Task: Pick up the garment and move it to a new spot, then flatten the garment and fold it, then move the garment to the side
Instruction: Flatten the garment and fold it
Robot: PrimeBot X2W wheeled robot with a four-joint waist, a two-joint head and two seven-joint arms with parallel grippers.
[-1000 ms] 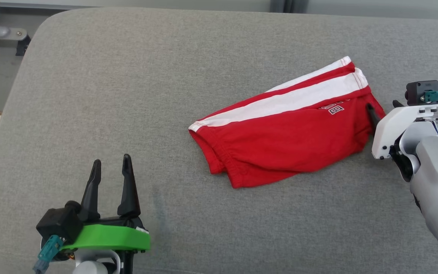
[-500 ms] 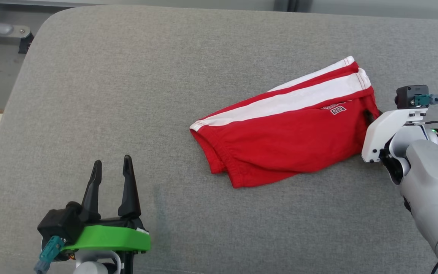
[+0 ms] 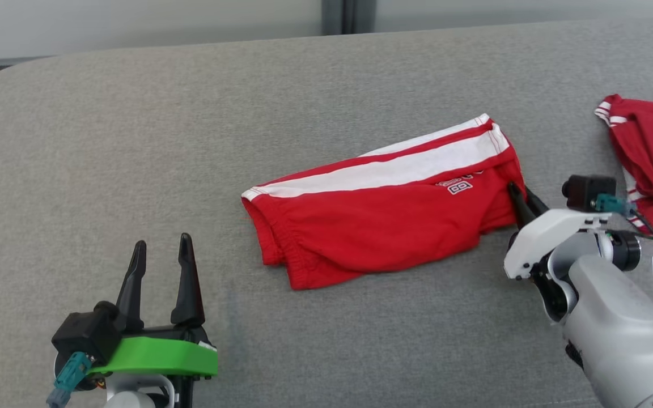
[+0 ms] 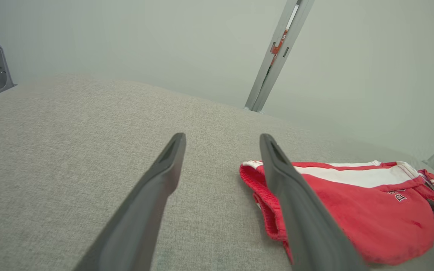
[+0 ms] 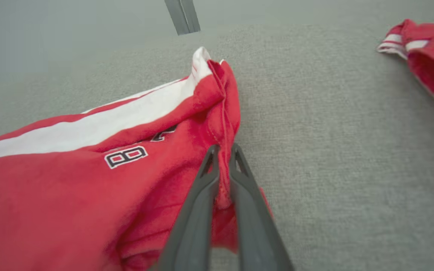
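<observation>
Right hand (image 5: 222,147) pinching red, white-striped cotton shorts (image 3: 383,226) | left hand (image 3: 160,249) idling wide | I'm starting pickup; flattening, folding pending.

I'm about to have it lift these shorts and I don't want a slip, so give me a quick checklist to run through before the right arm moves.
1. Grip: ok, the right gripper is shut on the right end of the red shorts.
2. Bite depth: cannot tell, only a thin fold of fabric shows between the fingers.
3. Other arm: ok, the left gripper stands open, apart from the shorts.
4. Neighbour: ok, the second red garment lies apart, not touching.
5. New spot: ok, the grey cushion stretches left of the shorts.
</observation>
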